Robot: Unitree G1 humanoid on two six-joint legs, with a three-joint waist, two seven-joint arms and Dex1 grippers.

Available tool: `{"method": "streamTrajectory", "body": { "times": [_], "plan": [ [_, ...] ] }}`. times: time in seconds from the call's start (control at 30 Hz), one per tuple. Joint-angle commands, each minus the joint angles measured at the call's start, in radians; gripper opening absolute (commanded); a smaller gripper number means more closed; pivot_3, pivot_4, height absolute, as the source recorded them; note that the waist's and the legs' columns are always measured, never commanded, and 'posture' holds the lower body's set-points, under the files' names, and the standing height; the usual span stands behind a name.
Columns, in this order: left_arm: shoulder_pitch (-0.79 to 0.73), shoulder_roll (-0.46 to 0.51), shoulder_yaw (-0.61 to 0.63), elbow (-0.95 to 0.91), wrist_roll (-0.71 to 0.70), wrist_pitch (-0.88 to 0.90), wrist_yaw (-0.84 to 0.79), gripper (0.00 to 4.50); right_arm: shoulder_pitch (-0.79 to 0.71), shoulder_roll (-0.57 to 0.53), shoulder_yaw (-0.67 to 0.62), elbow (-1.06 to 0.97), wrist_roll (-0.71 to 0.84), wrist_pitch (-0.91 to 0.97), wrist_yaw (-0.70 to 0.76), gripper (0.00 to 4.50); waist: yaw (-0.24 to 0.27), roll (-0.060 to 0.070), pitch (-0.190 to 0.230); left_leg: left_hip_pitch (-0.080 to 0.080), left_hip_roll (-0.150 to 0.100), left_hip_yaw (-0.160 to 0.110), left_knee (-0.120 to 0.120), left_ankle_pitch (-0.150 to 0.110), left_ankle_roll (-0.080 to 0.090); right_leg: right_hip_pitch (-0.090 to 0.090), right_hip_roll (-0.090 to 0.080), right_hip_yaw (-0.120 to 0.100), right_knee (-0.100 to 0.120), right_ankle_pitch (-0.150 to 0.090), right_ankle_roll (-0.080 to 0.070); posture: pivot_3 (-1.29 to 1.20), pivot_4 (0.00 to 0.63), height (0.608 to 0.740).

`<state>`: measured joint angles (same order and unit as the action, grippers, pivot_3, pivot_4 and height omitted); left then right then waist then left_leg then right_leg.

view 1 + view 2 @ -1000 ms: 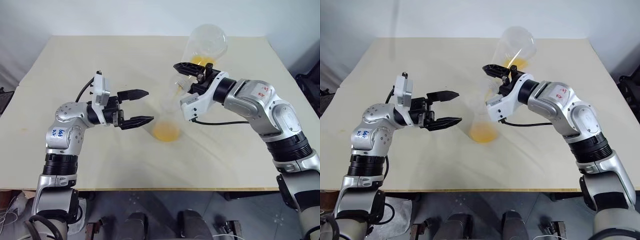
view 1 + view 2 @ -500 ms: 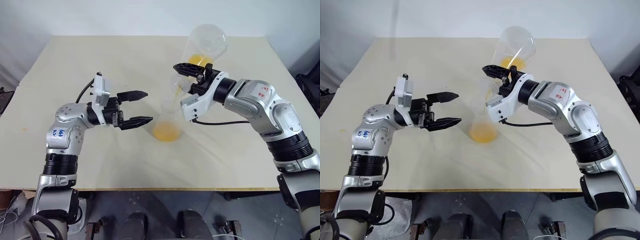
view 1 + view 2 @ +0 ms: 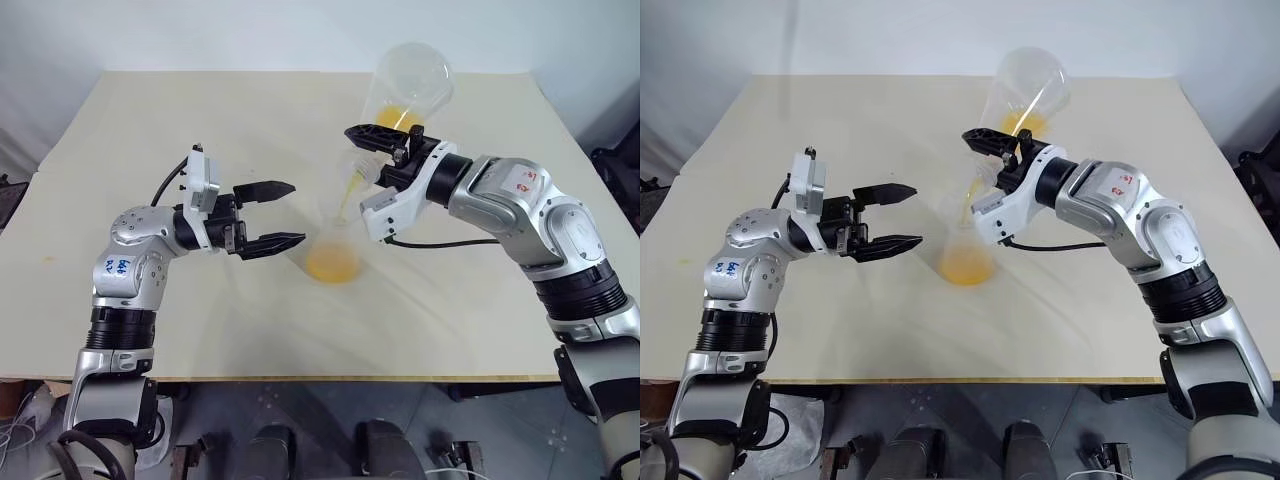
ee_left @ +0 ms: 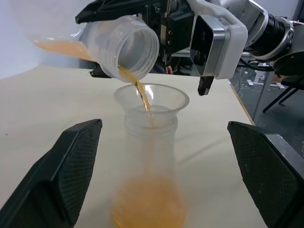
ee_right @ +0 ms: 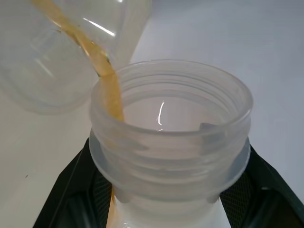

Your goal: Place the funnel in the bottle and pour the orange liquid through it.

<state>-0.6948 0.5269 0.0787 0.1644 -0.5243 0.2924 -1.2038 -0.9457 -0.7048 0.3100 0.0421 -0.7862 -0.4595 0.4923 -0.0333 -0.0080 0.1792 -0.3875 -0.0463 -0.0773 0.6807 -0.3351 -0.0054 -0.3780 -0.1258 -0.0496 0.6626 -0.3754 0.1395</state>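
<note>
Flask and bottle met over the desk: the right gripper, clamped on a tilted flask, poured orange liquid into the funnel seated in the bottle. Beside the bottle, the left gripper stood spread, holding nothing.

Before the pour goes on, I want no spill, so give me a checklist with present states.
1. Funnel seated in the bottle neck: ok.
2. Stream of orange liquid falls inside the funnel: ok.
3. Right gripper shut on the tilted flask at its neck: ok.
4. Left gripper steadying the bottle: not ok, jaws open on either side of it, not touching.
5. Bottle upright on the table, orange pooled low in it, far from full: ok.
6. Liquid left in the flask: ok, some remains.
</note>
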Motion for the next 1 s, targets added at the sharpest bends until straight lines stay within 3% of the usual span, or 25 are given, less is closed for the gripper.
{"method": "streamTrajectory", "body": {
  "times": [0.03,1.0],
  "plan": [
    [-0.026,0.010,0.007,-0.018,-0.003,-0.016,-0.006,4.50,-0.031,-0.017,-0.034,-0.016,0.000,-0.006,-0.025,2.49,0.000,0.000,0.000,0.000,0.000,0.000,0.000,0.000,0.000,0.000,0.000,0.000,0.000,0.000,0.000,0.00,0.150,0.740],
    [-0.025,0.010,0.007,-0.017,0.000,-0.020,-0.004,4.50,-0.043,-0.029,-0.027,-0.002,-0.024,-0.045,-0.044,2.49,-0.001,0.000,0.000,0.000,0.000,0.000,0.000,0.000,0.000,0.000,0.000,0.000,0.000,0.000,0.000,0.00,0.150,0.740]
  ]
}}
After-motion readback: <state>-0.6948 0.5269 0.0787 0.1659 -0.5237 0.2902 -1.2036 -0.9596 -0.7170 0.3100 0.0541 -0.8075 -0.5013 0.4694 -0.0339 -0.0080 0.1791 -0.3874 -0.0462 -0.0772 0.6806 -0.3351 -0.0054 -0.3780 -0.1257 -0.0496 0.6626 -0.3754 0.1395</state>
